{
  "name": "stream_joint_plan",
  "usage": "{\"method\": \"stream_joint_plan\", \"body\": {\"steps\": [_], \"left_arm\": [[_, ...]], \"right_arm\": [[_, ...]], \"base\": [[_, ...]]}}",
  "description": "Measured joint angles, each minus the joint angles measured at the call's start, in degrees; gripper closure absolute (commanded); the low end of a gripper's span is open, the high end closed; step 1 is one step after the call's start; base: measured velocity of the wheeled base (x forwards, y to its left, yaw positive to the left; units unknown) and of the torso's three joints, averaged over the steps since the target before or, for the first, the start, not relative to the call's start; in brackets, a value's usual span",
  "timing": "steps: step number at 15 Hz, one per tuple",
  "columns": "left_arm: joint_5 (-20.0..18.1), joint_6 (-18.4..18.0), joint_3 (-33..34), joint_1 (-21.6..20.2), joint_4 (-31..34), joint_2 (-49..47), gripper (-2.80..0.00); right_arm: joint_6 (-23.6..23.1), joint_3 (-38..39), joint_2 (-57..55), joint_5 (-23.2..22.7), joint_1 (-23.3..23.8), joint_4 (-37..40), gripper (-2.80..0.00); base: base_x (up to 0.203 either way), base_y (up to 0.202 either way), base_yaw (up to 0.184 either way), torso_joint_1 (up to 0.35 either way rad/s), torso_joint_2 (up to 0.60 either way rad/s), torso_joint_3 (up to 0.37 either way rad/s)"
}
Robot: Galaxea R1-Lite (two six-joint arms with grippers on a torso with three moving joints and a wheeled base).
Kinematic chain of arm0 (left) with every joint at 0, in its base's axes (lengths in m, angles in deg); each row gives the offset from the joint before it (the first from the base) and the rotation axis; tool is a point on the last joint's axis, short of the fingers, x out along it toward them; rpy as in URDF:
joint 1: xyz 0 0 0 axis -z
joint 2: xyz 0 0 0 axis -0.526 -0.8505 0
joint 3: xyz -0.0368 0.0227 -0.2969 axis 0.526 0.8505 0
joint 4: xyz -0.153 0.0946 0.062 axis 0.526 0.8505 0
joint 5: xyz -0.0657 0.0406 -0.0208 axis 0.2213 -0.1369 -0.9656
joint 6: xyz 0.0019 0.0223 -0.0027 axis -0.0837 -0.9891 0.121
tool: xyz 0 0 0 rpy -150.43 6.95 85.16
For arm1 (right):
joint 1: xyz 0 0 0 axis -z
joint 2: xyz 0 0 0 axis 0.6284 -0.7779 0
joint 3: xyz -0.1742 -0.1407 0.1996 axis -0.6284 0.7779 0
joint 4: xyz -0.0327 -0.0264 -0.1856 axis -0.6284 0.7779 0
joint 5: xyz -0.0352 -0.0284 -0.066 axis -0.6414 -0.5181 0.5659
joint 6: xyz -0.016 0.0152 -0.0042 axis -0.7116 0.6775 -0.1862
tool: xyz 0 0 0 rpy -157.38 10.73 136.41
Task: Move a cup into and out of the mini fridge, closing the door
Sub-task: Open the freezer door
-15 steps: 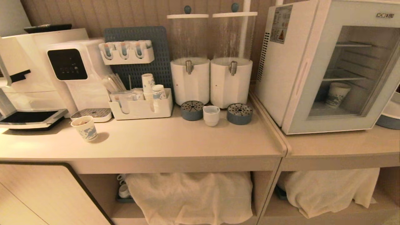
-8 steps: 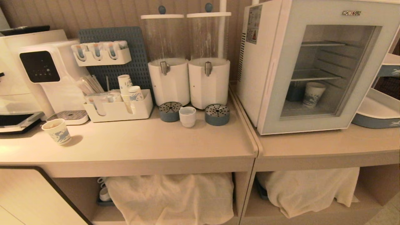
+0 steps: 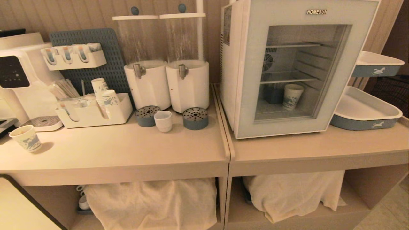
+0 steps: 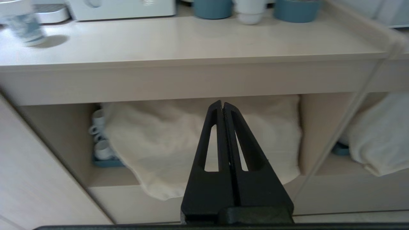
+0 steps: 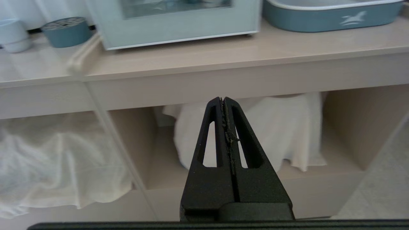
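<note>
We held both arms low in front of the counter, below its edge, neither showing in the head view. Our left gripper point(image 4: 223, 107) had its jaws pressed together on nothing, and our right gripper point(image 5: 223, 102) likewise had its fingers together and empty.

The cup point(image 3: 163, 120) stood upright on the counter, well above and beyond the tips of our left jaws, between two round blue drip trays point(image 3: 195, 118) and just in front of the white dispensers point(image 3: 188, 84). From our right jaws it lay far off to the left side. The mini fridge point(image 3: 230, 64) sat up beyond our right jaws, its door point(image 3: 252, 80) shut, with a patterned paper cup point(image 3: 292, 96) visible through the glass.

We judged the cup to be light, rigid ceramic with a smooth glaze, so likely slippery and liable to chip if knocked against the trays. We could not make out its handle from here. A hold across the body just under the rim, or over the rim with one finger inside, seemed safest to us, with moderate squeeze.
</note>
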Motion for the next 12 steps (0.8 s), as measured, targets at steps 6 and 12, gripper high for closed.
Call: {"method": "stream_joint_plan", "body": {"steps": [6,12], "left_arm": [[0.0,0.0,0.0,0.0,0.0,0.0,0.00],[0.0,0.2,0.0,0.0,0.0,0.0,0.00]], "right_arm": [[0.0,0.0,0.0,0.0,0.0,0.0,0.00],[0.0,0.0,0.0,0.0,0.0,0.0,0.00]], "base": [[0.000,-0.188,-0.006,0.002,0.00,0.003],[0.000,-0.187,-0.007,0.002,0.00,0.003]]}}
